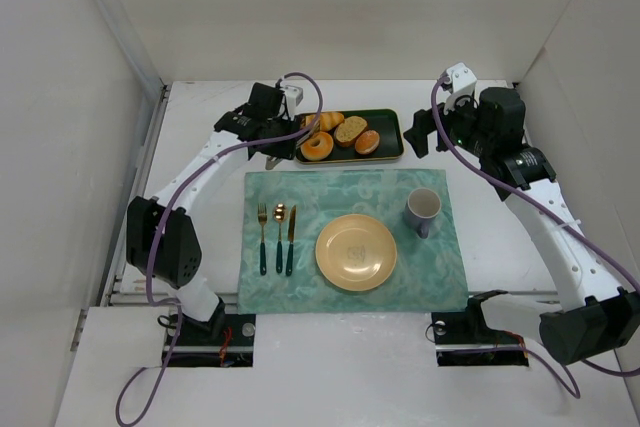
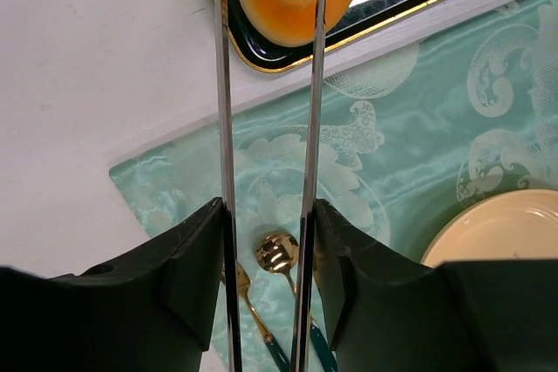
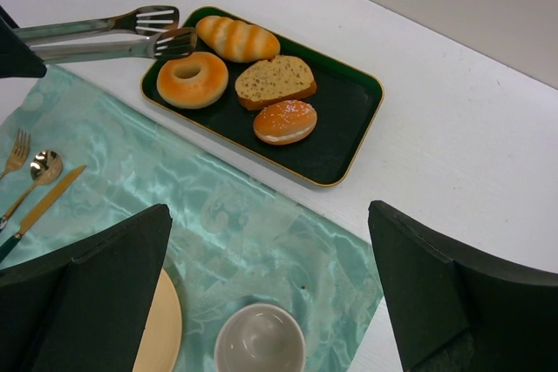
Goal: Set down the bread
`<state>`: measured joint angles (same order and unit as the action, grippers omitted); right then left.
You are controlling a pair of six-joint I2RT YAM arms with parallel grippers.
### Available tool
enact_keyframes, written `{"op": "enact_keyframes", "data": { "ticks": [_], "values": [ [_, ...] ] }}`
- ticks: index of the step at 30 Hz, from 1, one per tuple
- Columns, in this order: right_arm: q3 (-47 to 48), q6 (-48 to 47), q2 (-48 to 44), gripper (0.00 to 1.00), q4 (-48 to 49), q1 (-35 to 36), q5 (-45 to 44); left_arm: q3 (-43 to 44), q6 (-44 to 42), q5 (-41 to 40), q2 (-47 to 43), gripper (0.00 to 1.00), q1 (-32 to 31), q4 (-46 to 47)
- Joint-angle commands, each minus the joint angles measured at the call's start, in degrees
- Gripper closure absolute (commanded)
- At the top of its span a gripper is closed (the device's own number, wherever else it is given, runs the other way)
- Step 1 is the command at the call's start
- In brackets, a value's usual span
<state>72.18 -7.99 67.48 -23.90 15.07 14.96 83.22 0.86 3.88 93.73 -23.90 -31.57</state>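
- Left gripper (image 2: pixel 266 241): jaws clamped on the slim steel tongs (image 3: pixel 96 37), which reach toward the tray.
- Small golden-orange ring-shaped bread (image 3: pixel 192 80): lies at the left end of the dark green gold-rimmed tray (image 3: pixel 349 128), right at the tips, seemingly unpinched.
- Right gripper (image 3: pixel 268 250): jaws wide apart, empty, farther away.

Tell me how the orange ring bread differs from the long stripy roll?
The orange ring-shaped bread is round with a centre hole; the long stripy golden roll has none. The ring is smooth; the roll is ridged. Both lie on the green tray.
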Motion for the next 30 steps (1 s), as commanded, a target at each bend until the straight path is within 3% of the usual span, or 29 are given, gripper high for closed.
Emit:
{"op": "enact_keyframes", "data": {
  "ticks": [1, 30],
  "values": [
    [0.2, -0.4, -1.3, 0.00, 2.7, 0.0, -0.5, 1.1, -0.7, 0.9, -0.4, 0.61, 0.5, -0.2],
    [0.2, -0.4, -2.4, 0.00, 2.7, 0.0, -0.5, 2.6, -1.2, 2.6, 6.3, 0.63, 1.0, -3.1]
  ]
}}
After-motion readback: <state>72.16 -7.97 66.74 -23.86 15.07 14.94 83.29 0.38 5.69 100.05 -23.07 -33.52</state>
